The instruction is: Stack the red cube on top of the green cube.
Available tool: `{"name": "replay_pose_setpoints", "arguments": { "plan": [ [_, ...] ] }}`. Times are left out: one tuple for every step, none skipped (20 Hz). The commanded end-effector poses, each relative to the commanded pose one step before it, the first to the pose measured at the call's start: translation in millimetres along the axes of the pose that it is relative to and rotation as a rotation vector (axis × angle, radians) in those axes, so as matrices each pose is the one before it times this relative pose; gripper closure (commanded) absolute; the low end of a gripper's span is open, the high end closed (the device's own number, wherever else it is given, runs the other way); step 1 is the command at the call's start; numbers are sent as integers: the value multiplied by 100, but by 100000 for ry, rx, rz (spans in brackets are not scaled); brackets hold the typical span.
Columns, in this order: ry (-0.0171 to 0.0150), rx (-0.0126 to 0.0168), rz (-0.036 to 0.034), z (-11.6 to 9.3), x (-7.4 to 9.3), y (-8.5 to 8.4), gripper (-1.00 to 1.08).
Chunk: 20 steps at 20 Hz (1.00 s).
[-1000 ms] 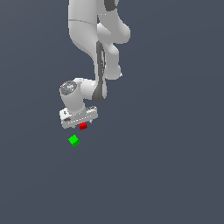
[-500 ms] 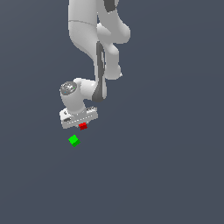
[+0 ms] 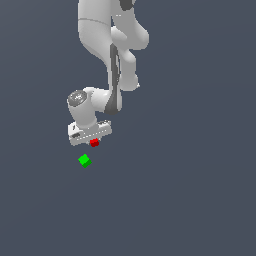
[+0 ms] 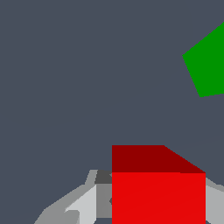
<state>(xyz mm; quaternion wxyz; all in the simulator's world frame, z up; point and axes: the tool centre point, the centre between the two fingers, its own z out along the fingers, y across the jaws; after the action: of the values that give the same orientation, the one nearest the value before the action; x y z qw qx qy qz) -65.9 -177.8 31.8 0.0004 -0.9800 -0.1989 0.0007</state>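
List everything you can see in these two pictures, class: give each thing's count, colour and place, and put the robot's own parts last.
red cube: one, bright red, directly under the gripper in the exterior view; between its fingers in the wrist view.
green cube: one, bright green, on the floor, apart from the red cube, below it and toward the exterior view's left.
floor: one, plain dark grey-blue, all around.
arm: one, white with dark joints, coming down from the top of the exterior view.
gripper: one, white, at the arm's lower end, around the red cube.

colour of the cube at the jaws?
Bright red, plain faces. Clearest in the wrist view, where it fills the foreground.
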Motion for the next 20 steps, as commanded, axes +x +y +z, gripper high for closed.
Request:
{"name": "replay_pose_setpoints", "arguments": {
  "plan": [
    [123,-108,-2,-1078,18,13,108],
    [0,0,0,-537,-12,-11,108],
    [0,0,0,-600,-12,-11,108],
    [0,0,0,-664,-12,-11,108],
    [0,0,0,-725,-10,-10,108],
    [0,0,0,-732,-8,-8,108],
    [0,0,0,-684,-4,-5,108],
    [0,0,0,-634,-1,-2,108],
    [0,0,0,-583,2,1,108],
    [0,0,0,-530,4,3,108],
    [0,0,0,-474,6,5,108],
    [0,0,0,-416,7,6,108],
    [0,0,0,-356,8,7,108],
    [0,0,0,-293,8,6,108],
    [0,0,0,-228,7,6,108],
    [0,0,0,-162,5,4,108],
    [0,0,0,-97,3,3,108],
    [0,0,0,-32,1,1,108],
    [62,-58,1,162,15,13,108],
    [0,0,0,10,14,11,108]
  ]
}}
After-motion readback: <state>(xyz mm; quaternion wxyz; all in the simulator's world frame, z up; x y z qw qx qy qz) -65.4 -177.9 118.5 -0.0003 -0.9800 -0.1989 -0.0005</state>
